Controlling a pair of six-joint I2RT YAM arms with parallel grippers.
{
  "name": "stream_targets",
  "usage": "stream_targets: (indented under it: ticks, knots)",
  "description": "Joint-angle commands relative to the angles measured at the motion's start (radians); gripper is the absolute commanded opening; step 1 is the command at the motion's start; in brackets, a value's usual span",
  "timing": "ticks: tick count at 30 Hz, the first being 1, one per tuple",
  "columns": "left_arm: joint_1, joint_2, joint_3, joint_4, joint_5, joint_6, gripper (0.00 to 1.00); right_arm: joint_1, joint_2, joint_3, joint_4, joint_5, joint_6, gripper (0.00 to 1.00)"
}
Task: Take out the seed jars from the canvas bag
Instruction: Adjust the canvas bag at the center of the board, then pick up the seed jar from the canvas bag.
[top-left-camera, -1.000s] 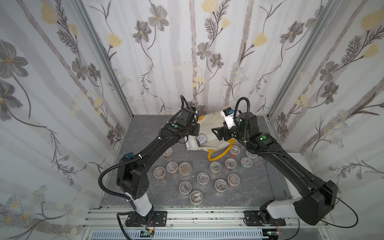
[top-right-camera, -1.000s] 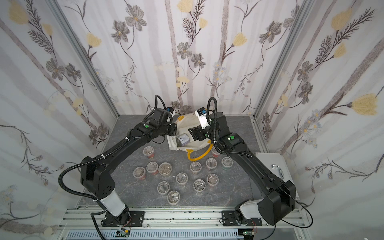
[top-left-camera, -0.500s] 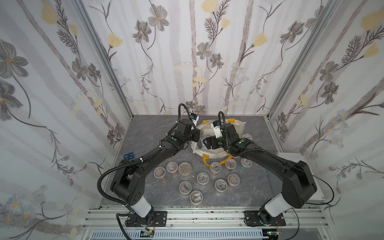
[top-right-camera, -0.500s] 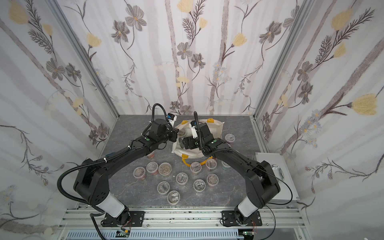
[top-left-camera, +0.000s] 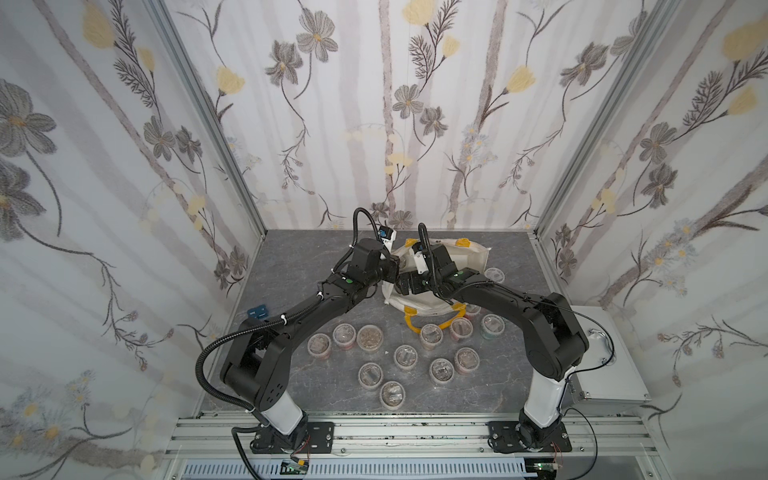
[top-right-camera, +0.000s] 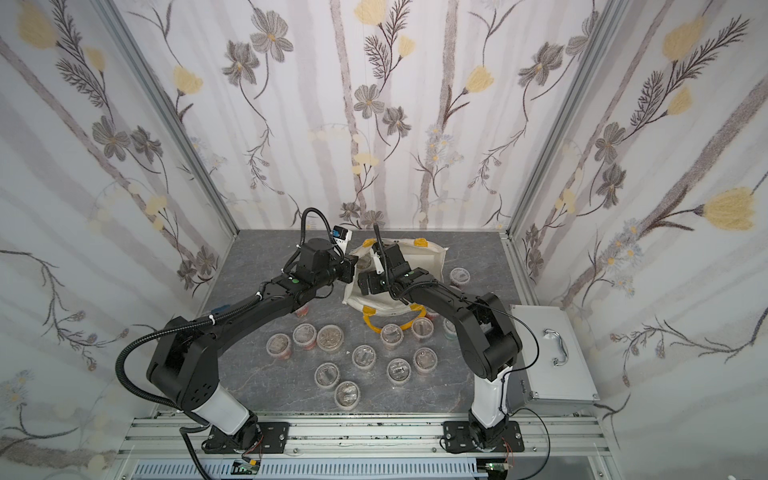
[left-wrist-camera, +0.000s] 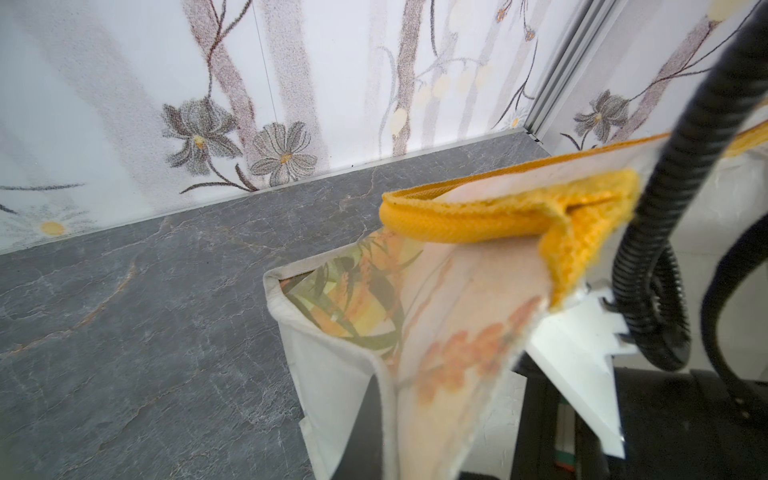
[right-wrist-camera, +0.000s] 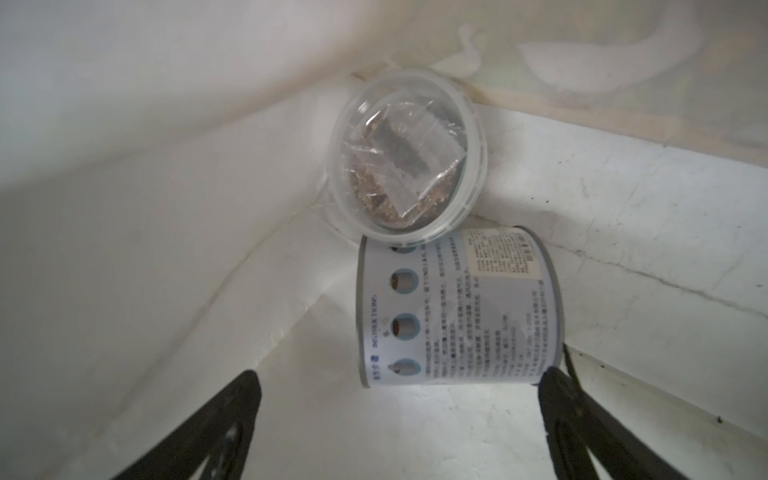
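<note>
1. Seen from above, a cream bag (top-left-camera: 473, 259) lies on a grey table (top-left-camera: 299, 257), just below the frame's centre.
2. The left gripper (top-left-camera: 395, 266), jaws together, pinches the bag's left rim and holds it raised.
3. The right gripper (top-left-camera: 404, 285) reaches into the bag's mouth, jaws wide apart and empty.
4. Its wrist view shows, inside the bag, a jar (right-wrist-camera: 405, 156) with its lid toward the camera. A second jar (right-wrist-camera: 453, 307) lies on its side just ahead of the fingers.
5. About a dozen jars (top-left-camera: 409, 357) stand on the table below the bag.
6. A lone jar (top-left-camera: 494, 274) stands just right of the bag.
</note>
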Motion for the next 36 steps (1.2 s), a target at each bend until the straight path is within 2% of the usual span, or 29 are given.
stream_targets:
  ticks: [1,7,16,21,25,30,36]
  knots:
    - [0.009,0.000,0.022,0.096,0.046,-0.031,0.00,-0.019,0.019,0.027,0.020,0.020,-0.010,1.00]
    - [0.022,0.004,0.029,0.103,0.086,-0.056,0.00,-0.031,0.061,0.060,0.003,-0.008,-0.043,1.00]
    - [0.038,0.011,0.030,0.116,0.142,-0.055,0.00,-0.054,0.136,0.108,-0.004,-0.186,-0.215,1.00]
    - [0.045,0.014,0.030,0.126,0.175,-0.054,0.00,-0.068,0.172,0.188,-0.085,-0.259,-0.296,1.00]
    - [0.051,0.019,0.028,0.134,0.196,-0.057,0.00,-0.068,0.227,0.251,-0.154,-0.253,-0.318,1.00]
    - [0.057,0.015,0.023,0.141,0.209,-0.057,0.00,-0.069,0.248,0.271,-0.184,-0.228,-0.320,0.94]
    - [0.066,0.002,-0.002,0.142,0.215,-0.041,0.00,-0.079,0.232,0.269,-0.190,-0.291,-0.294,0.79]
